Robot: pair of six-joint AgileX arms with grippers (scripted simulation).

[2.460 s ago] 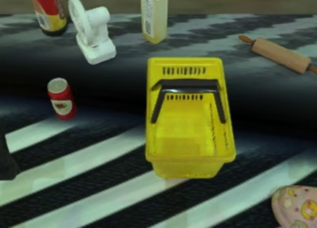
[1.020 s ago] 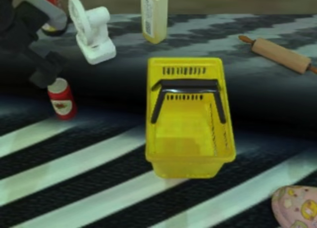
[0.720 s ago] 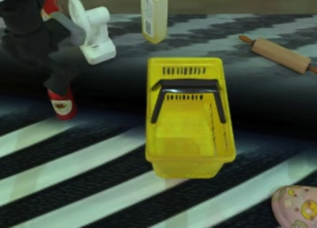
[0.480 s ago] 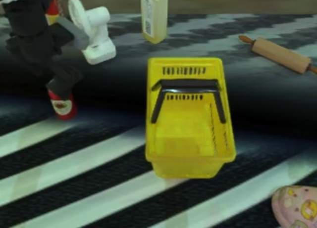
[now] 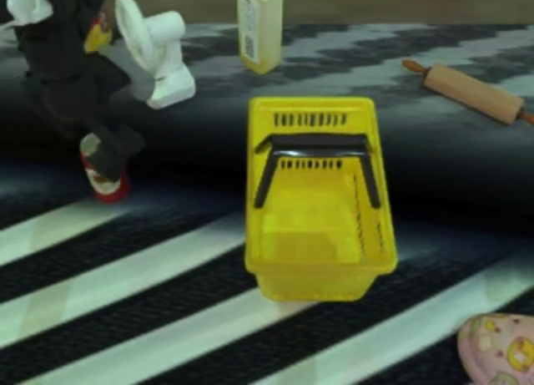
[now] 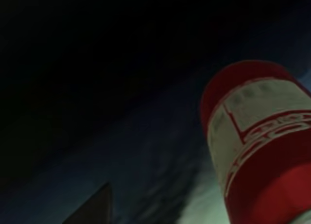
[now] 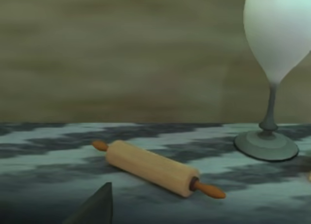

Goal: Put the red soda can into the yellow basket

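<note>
Red soda can (image 5: 106, 180) stands upright on the table (image 5: 167, 318) at the left, well apart from the yellow basket (image 5: 319, 272), which has nothing in it, so the placing is not yet done. My left claw (image 5: 104, 155) is down over the can's top, but I cannot tell whether it has closed on it; gripping, lifting and carrying across all seem left. My right arm is out of the top view, parked

The red soda can (image 5: 105, 180) with its white label stands upright at the left, half hidden from above. The yellow basket (image 5: 319, 272) sits mid-surface, well apart, empty, dark handles folded across its far end.
</note>
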